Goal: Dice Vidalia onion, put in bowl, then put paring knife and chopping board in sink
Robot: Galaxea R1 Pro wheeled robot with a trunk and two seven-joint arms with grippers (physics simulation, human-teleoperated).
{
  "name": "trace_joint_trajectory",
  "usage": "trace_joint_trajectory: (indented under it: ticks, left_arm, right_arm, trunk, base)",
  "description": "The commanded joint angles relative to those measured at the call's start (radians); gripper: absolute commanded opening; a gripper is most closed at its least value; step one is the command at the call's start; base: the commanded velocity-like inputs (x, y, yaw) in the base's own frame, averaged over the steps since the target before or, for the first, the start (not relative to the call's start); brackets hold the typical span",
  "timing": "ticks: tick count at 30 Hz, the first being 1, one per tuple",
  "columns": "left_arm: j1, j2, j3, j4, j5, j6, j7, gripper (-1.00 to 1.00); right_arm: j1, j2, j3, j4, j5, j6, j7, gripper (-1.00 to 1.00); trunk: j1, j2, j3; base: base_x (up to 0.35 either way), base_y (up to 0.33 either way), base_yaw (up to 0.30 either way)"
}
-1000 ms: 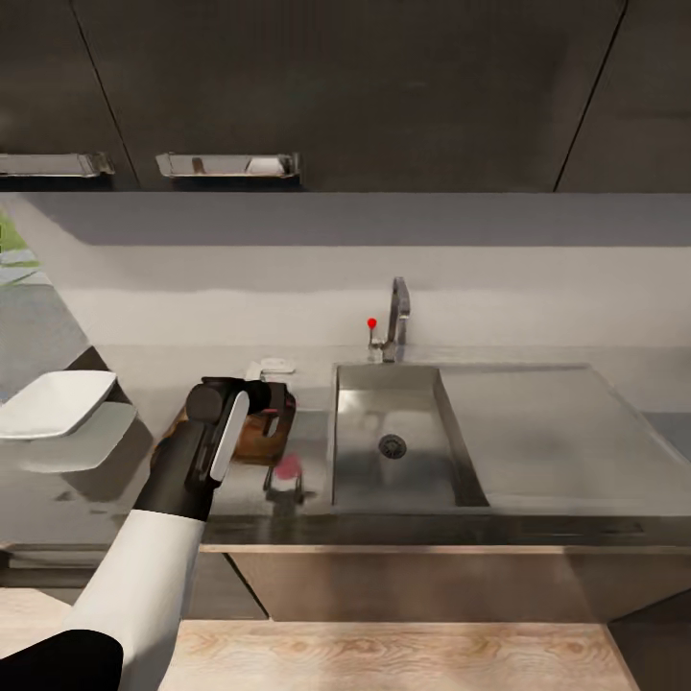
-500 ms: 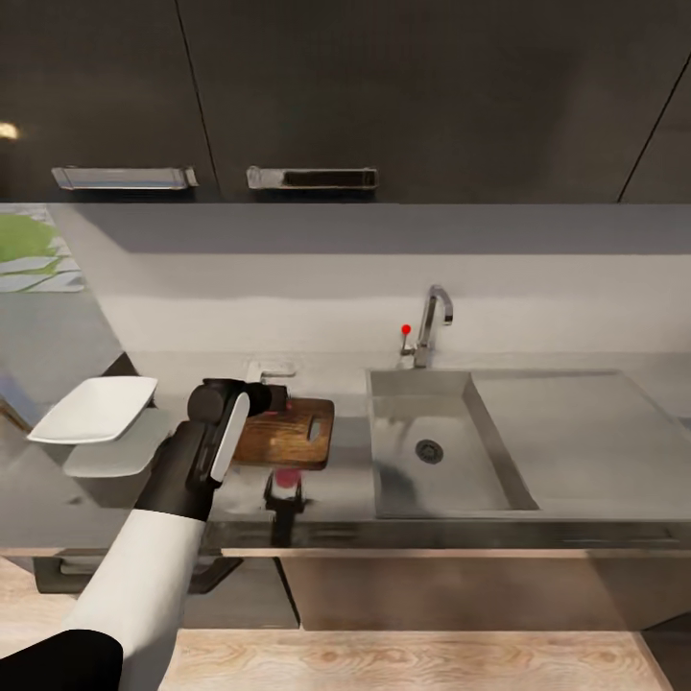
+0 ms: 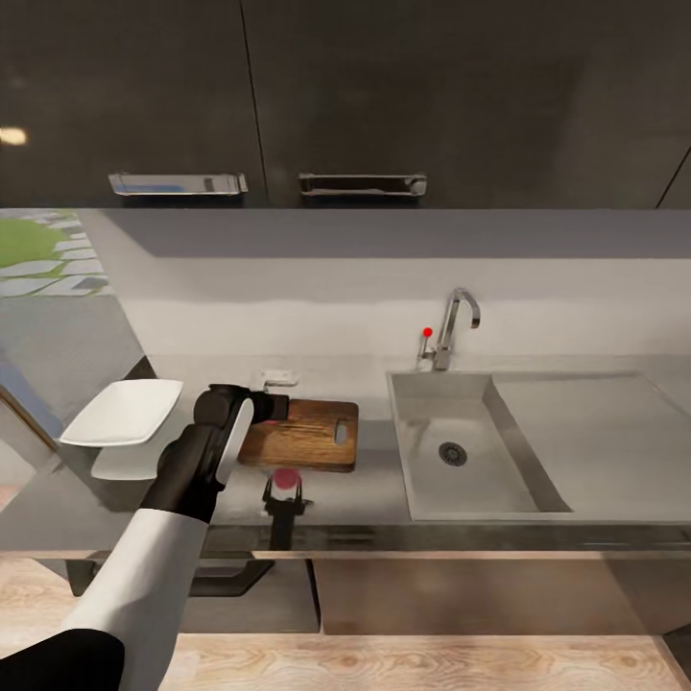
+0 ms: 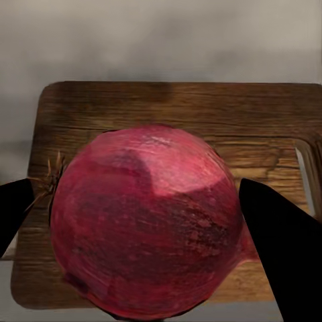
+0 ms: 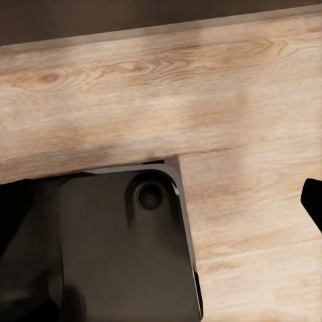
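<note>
A red-purple onion [image 4: 144,225] sits between the two black fingers [image 4: 282,258] of my left gripper [image 4: 147,231], which is shut on it. In the head view this gripper [image 3: 272,405] holds the onion [image 3: 277,410] just above the left end of the dark brown chopping board [image 3: 312,437]. The board lies flat on the grey countertop [image 3: 369,485], its slot handle toward the sink [image 3: 427,470]. The white bowl [image 3: 125,413] stands on the counter to the board's left. The steel basin holds nothing but its drain. The paring knife is out of view. One fingertip of my right gripper [image 5: 314,201] shows above the floor.
An angular tap [image 3: 453,329] with a red knob stands behind the sink, with the drainboard [image 3: 595,432] to its right. A small white object [image 3: 274,376] lies behind the board. Dark wall cabinets hang overhead. A reddish spot [image 3: 285,479] shows on the glossy counter front. Wooden floor [image 5: 201,100] lies below.
The whole picture has shifted: sink and board now sit further right. My left gripper, still holding the onion, now hangs over the board's left end instead of covering most of it.
</note>
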Motion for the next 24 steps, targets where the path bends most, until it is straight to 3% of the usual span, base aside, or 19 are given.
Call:
trace_joint_trajectory:
  ticks: [1, 24]
  left_arm:
    - [-0.001, 0.0, -0.001, 0.0, 0.007, 0.004, 0.007, -1.0]
    - [-0.001, -0.005, -0.003, 0.006, 0.007, 0.005, 0.007, -1.0]
  right_arm:
    - [0.0, 0.0, 0.003, -0.002, -0.006, -0.001, -0.003, 1.0]
    - [0.0, 0.0, 0.003, -0.002, -0.006, -0.001, -0.004, 1.0]
  trunk:
    - [0.001, -0.002, -0.002]
    - [0.001, -0.002, -0.02]
  base:
    - [0.0, 0.009, 0.0]
    - [0.058, -0.006, 0.0]
